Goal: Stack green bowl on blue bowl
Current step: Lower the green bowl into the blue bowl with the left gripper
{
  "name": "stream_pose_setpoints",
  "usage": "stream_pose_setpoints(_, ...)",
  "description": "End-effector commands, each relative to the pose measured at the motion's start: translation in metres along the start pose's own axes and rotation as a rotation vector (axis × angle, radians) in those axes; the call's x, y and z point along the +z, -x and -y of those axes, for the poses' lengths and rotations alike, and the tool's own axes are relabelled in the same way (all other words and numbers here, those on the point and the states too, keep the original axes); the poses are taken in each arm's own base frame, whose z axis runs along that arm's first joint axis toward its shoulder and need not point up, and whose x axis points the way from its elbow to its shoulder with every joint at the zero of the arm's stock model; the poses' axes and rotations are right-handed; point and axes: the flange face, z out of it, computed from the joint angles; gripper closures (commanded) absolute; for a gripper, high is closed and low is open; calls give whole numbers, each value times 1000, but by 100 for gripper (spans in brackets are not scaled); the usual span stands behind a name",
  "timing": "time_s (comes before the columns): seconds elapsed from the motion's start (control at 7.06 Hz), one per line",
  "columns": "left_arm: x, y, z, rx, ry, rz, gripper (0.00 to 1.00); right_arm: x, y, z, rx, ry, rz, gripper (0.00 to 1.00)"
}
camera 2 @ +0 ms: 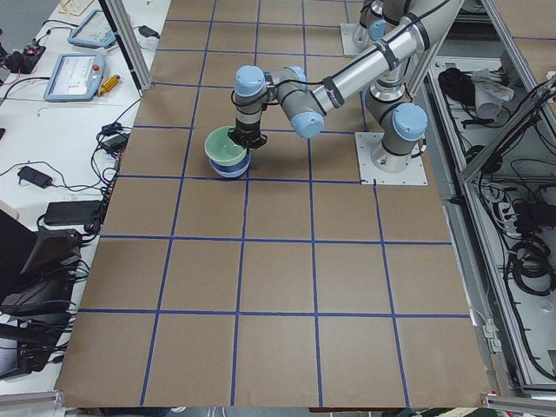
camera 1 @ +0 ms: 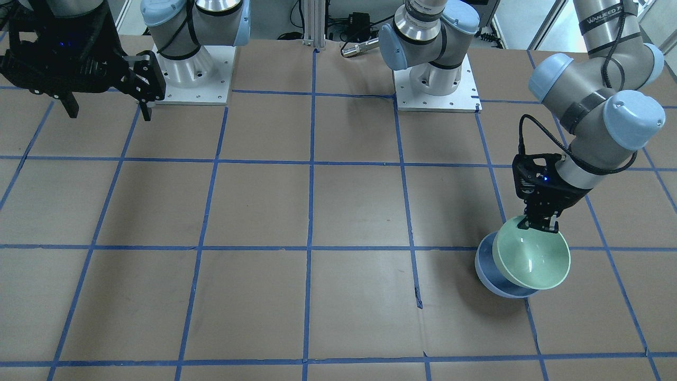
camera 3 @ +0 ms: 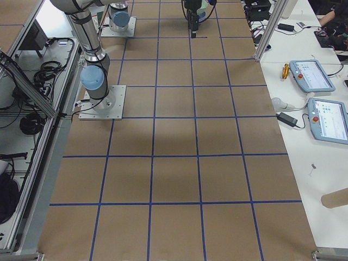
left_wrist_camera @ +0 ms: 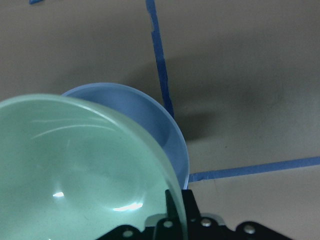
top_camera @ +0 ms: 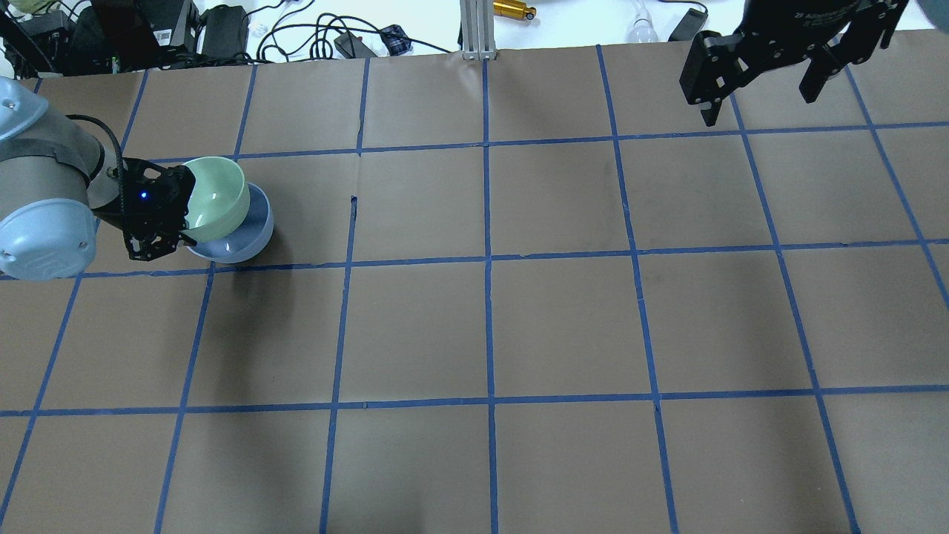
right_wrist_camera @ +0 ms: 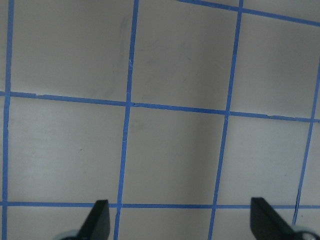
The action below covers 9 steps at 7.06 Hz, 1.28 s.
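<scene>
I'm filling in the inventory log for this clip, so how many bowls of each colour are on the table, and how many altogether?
green bowl: 1
blue bowl: 1
Total: 2

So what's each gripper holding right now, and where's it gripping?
The left gripper pinches the green bowl by its rim. The right gripper holds nothing.
</scene>
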Motion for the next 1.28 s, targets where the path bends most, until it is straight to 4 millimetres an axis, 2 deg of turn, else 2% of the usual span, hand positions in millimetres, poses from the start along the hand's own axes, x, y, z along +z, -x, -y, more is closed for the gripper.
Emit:
stream_pose_setpoints(0.0, 7, -6, 2, 4, -4, -7, 100, 0, 0, 0, -1, 0, 0, 0)
stream_pose_setpoints(0.14, 8, -6, 1, -4, -2, -6, 100, 0, 0, 0, -1, 0, 0, 0)
stream_pose_setpoints(0.28, 12, -6, 1, 0, -9, -11, 35, 0, 0, 0, -1, 0, 0, 0)
stream_pose_setpoints(0.43, 15, -5, 1, -5, -11, -14, 9, 0, 0, 0, 1, 0, 0, 0)
stream_pose_setpoints(0.71, 12, -4, 0, -30, -6, -7, 9, 0, 0, 0, -1, 0, 0, 0)
stream_pose_setpoints(0.99, -18, 0, 2, -78, 21, 31, 9, 0, 0, 0, -1, 0, 0, 0)
stream_pose_setpoints(1.13, -38, -3, 7, -151, -6, -7, 10, 0, 0, 0, -1, 0, 0, 0)
